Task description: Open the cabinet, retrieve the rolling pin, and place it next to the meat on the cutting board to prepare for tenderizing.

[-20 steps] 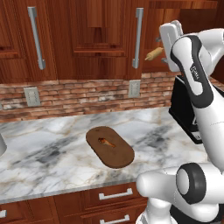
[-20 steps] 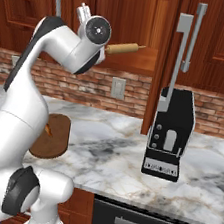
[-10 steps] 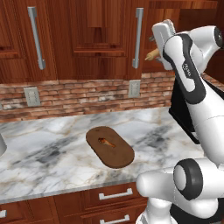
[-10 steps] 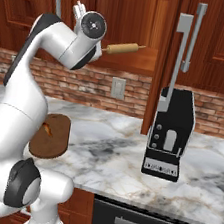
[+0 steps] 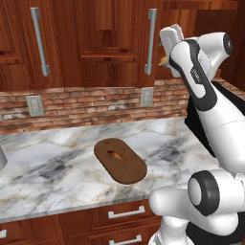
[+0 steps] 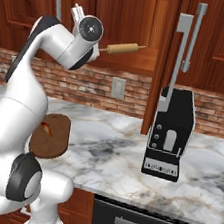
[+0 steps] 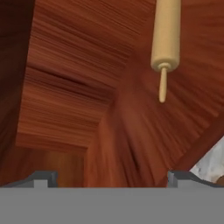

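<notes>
My arm has swung up into the red-brown wooden cabinet [image 6: 141, 62], jaws wide and empty, near the tan wooden rolling pin [image 7: 166, 37].

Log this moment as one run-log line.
stage: reaching into cabinet | gripper: open, empty | rolling pin: on shelf, ahead of fingertips | meat: on cutting board

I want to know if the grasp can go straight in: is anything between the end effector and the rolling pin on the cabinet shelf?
Nothing visible is. In the hand view the rolling pin lies ahead on the cabinet shelf, with only bare wood between it and the open end effector. The door already stands open.
</notes>
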You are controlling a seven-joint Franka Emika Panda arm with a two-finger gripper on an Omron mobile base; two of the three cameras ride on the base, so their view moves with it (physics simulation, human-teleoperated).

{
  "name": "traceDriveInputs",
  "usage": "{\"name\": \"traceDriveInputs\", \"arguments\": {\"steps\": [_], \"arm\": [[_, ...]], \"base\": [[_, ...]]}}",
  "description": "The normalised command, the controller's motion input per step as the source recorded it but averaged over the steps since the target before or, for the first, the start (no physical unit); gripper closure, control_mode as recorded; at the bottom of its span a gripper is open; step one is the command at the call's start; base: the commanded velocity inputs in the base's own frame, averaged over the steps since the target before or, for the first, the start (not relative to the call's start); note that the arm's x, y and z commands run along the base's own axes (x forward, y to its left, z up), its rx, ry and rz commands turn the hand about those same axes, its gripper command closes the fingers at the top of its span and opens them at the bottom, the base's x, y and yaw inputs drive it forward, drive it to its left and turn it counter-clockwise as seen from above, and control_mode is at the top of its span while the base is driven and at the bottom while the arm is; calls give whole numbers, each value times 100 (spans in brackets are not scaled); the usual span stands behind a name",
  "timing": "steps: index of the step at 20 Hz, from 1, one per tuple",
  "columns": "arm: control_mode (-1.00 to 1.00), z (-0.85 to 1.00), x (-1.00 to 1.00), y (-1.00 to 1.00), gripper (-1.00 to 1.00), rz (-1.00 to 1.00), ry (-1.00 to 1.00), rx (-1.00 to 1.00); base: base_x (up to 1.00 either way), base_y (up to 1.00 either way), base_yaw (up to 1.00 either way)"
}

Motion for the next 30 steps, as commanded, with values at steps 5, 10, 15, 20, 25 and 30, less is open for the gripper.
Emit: {"name": "traceDriveInputs", "arguments": {"steps": [5, 10, 15, 20, 25, 30], "arm": [[-100, -7, 13, 20, -100, 8, -2, 0], [-100, -5, 0, 27, -100, 18, -5, 0], [-100, -13, -6, 41, -100, 26, -5, 0], [-100, -24, -19, 55, -100, 27, -5, 0], [-100, -32, -41, 76, -100, 24, -10, -1], [-100, -25, -80, 91, -100, 16, -23, -10]], "base": [[0, 0, 0], [0, 0, 0], [0, 0, 0], [0, 0, 0], [0, 0, 0], [0, 0, 0]]}}
